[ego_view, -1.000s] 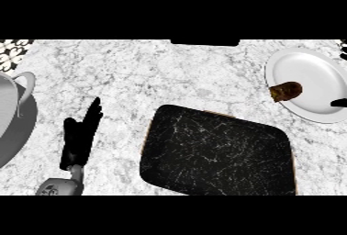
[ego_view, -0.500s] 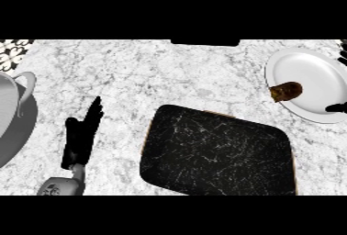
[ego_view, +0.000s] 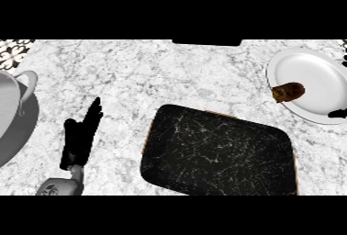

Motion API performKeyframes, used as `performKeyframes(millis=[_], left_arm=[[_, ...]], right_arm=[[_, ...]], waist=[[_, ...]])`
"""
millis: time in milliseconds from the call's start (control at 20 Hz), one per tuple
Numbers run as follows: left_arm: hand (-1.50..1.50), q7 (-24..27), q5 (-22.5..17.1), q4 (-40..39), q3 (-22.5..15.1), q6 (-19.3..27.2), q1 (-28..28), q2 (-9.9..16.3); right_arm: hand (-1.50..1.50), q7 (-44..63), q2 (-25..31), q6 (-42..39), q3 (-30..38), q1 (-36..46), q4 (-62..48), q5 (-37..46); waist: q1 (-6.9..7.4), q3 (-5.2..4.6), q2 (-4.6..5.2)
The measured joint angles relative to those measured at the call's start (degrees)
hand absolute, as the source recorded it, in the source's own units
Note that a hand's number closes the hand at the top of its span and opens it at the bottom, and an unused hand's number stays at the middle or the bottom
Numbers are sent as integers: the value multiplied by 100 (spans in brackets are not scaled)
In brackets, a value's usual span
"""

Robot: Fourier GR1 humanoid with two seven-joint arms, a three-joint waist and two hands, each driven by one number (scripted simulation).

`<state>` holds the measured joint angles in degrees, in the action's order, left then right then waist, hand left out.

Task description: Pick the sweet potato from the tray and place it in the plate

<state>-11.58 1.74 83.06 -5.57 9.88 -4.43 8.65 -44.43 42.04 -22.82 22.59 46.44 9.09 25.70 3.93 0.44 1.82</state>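
left hand (ego_view: 80, 137), black, at near left of the white marbled counter (ego_view: 169, 73): fingers straight and pressed together, pointing far, holding nothing. right hand (ego_view: 337, 113): only a dark tip at the right edge, over the near rim of the round white plate (ego_view: 305, 73); finger state cannot be told. brown lumpy sweet potato (ego_view: 288, 91) lies on the plate's left rim, slightly overhanging the counter. black marbled rectangular tray (ego_view: 217, 153) with a wooden edge sits near centre, between the hands. grey metal pot with a handle (ego_view: 13, 114) at far left edge.
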Motion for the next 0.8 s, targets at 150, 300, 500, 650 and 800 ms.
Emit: performKeyframes(millis=[150,300,500,650,800], left_arm=[[0,-102,21,16,-16,30,-96,-38],[0,-99,-2,36,-11,-2,-47,-32],[0,-70,19,53,-23,20,-26,-63],[0,-71,27,51,-21,13,-47,-60],[0,-67,-7,31,38,-17,-65,-21]], right_arm=[[-150,-6,81,16,5,-14,-25,-2],[-150,-31,170,45,14,-84,-56,-7],[-150,-65,252,101,20,-166,-81,-7],[-150,-97,359,134,43,-220,-93,-22],[-150,-137,407,178,102,-279,-116,-76]], waist=[[6,4,10],[29,7,17],[37,10,20],[43,15,30],[51,19,41]])
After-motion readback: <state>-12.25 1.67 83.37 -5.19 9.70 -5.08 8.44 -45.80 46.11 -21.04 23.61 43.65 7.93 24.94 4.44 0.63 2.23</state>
